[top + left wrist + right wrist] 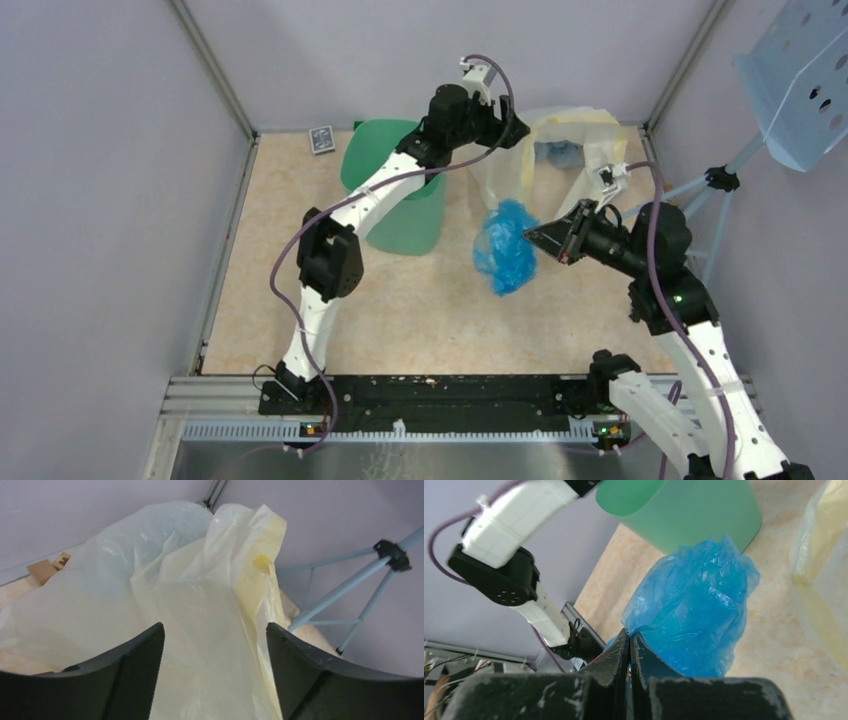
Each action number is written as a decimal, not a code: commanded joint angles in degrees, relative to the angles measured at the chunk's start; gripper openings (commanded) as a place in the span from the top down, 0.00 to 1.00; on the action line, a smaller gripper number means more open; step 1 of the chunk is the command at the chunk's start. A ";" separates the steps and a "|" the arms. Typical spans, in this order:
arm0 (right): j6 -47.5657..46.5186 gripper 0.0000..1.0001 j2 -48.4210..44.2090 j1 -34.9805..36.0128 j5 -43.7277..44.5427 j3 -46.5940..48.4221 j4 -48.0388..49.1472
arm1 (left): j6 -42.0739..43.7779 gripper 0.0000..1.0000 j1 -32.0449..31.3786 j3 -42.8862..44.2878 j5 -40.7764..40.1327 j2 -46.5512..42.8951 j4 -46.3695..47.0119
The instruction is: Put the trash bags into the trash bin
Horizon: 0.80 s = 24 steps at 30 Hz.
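Your right pincer (530, 236) is clenched on the blue bag (507, 248), just right of the green bin (408, 222), so the bin's mouth lies left and farther off; your left pincer (215, 630) stands open at the clear bag (190, 595)

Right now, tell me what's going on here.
The right claw is shut on a corner of the blue bag, holding it beside the green bin, between the bin and the clear bag. The blue bag is not yet in the bin. The left claw is open, pointed at the clear bag at the back of the table, without gripping it.
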 commanded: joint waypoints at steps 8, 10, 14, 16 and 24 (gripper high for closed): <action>-0.36 1.00 3.52 8.95 6.02 -8.78 -1.29 | 5.51 0.01 -3.17 -11.71 5.69 -23.87 -12.15; -1.57 1.00 3.84 8.90 12.61 -11.08 -4.58 | 7.09 0.01 -4.79 -16.91 5.47 -27.77 -13.34; -3.03 1.00 4.77 8.95 21.09 -16.24 -7.80 | 7.23 0.01 -7.42 -29.16 2.95 -35.28 -16.77; -2.94 1.00 5.16 8.96 22.62 -17.98 -8.14 | 5.98 0.01 -8.06 -34.75 3.06 -38.51 -17.41; -0.78 1.00 11.10 11.23 26.24 -18.85 -9.96 | 2.34 0.09 -12.38 -59.88 1.40 -50.53 -10.61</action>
